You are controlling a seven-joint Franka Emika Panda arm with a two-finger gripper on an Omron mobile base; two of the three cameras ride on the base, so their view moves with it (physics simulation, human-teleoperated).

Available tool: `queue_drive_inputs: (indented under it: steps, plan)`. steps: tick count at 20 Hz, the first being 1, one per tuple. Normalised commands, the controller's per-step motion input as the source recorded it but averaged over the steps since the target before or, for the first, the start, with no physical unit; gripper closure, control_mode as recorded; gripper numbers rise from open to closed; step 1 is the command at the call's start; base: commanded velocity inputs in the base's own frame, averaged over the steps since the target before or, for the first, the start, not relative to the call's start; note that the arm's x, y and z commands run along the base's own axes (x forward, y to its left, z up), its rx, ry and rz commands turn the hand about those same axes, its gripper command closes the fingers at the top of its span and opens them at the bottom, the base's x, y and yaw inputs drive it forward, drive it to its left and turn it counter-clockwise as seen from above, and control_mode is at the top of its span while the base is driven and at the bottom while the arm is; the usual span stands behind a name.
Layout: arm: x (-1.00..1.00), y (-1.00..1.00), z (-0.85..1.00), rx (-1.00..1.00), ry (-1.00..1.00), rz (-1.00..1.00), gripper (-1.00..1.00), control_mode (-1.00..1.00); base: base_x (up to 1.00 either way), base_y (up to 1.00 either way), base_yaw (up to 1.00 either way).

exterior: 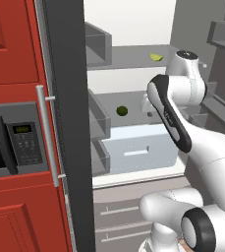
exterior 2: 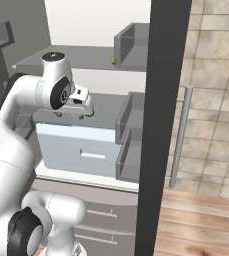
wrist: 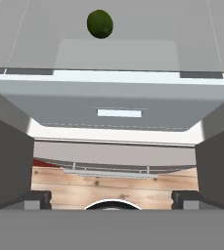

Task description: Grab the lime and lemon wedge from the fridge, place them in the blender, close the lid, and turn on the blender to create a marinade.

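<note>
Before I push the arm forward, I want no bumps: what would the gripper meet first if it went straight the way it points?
Probably the pale drawer front: the open gripper points down over it, while the lime sits off that line on the shelf. Depth is unclear.

One lime [exterior: 122, 110], one lemon wedge [exterior: 156, 57], one fridge [exterior: 70, 123], one pale drawer [exterior: 141, 147], one microwave [exterior: 15, 142], two long silver handles [exterior: 46, 135].

text: none legible | microwave display [exterior: 22, 129]: green digits, unreadable
</note>
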Motion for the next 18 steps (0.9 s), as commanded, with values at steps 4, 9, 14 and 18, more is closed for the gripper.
queue_drive_inputs:
  steps: [4,9,14,18]
  plan:
    - [-0.02,0.0,0.06,0.0,-0.04,0.0,-1.0,-1.0,0.0,0.0,0.0]
    - [-0.05,-0.1,0.14,0.0,-0.15,0.0,-1.0,-1.0,0.0,0.0,0.0]
    - [0.0,-0.05,0.5,-0.01,-0.31,0.0,-1.0,-1.0,0.0,0.0,0.0]
    - [0.05,0.0,0.64,-0.03,-0.34,-0.04,-1.0,-1.0,0.0,0.0,0.0]
